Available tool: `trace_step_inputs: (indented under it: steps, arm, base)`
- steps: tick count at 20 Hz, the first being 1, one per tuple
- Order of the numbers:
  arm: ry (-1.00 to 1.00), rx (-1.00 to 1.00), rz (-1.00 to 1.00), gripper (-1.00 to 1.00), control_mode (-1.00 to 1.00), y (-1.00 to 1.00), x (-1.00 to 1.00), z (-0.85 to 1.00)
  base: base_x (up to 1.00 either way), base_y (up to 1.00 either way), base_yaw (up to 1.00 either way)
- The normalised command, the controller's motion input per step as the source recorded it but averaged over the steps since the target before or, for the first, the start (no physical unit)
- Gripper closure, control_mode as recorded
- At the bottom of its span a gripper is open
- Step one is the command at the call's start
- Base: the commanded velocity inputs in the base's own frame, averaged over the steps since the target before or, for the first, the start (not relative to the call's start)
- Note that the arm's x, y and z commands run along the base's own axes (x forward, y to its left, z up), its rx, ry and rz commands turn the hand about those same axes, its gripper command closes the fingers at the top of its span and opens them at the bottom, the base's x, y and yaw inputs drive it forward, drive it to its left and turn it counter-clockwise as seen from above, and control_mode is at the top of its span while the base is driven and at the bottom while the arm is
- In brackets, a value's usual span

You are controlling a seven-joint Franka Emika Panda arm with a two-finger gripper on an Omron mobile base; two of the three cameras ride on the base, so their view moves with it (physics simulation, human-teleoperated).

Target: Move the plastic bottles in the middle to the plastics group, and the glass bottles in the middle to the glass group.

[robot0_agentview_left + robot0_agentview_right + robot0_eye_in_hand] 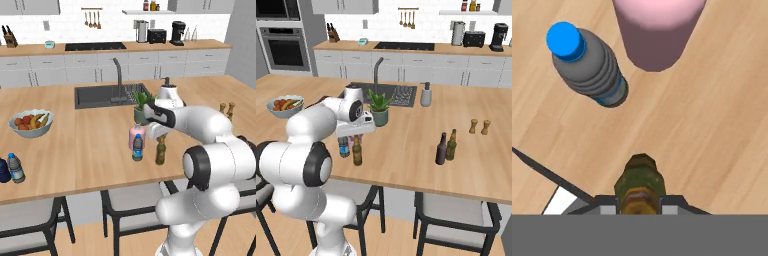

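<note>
On the island's front middle stand a slim olive-green glass bottle (160, 152) (357, 154), a small clear plastic bottle (137, 148) (592, 65) with a blue cap, and a wider pink bottle (137, 133) (657, 30). My gripper (160, 136) (640, 206) comes down over the olive-green bottle (639, 182) and is shut on its neck, one finger on each side. The bottle stands upright on the wood. The plastics group (15, 168), a like water bottle beside a navy one, is at the far left front. The glass group (445, 147) of dark long-necked bottles stands to the right.
A potted plant (142, 107) and a soap dispenser (426, 95) stand behind the middle bottles by the sink (100, 95). A fruit bowl (31, 123) sits at the left. Two wooden mills (479, 126) are at the right. Stools stand under the island's front edge.
</note>
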Motion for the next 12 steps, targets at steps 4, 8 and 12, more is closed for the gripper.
trace_step_inputs:
  steps: [4, 8, 12]
  arm:
    - [-0.14, 0.00, 0.00, 1.00, -1.00, -0.48, -0.35, 0.34]
    - [-0.09, 0.02, -0.14, 1.00, -1.00, -0.79, -0.35, 0.28]
    - [0.00, 0.02, -0.24, 1.00, -1.00, -0.92, -0.32, 0.17]
  base:
    - [0.00, 0.00, 0.00]
    - [0.00, 0.00, 0.00]
    - [0.00, 0.00, 0.00]
